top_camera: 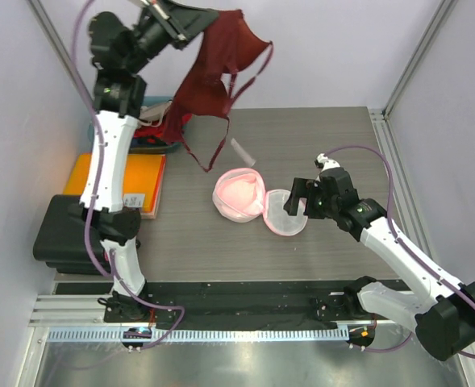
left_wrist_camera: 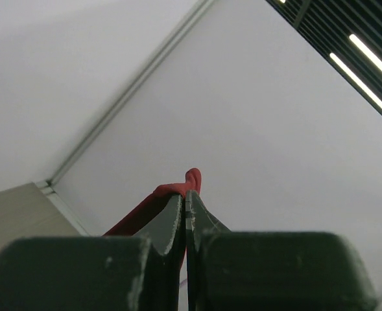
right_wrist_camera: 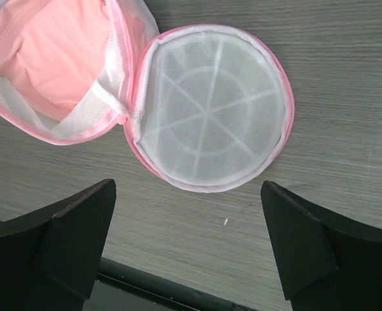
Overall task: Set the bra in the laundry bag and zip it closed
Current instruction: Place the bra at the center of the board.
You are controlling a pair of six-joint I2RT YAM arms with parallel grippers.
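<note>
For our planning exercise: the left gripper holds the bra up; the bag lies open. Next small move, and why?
Probably lower the left gripper toward the bag: the bra dangles high, behind and left of its open half, and the right gripper stands open beside the lid.

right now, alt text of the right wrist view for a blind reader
An open white mesh laundry bag with pink trim lies on a grey wood-grain table, its round lid flipped flat to the right. The right gripper has its jaws wide apart at the bottom, holding nothing.
</note>
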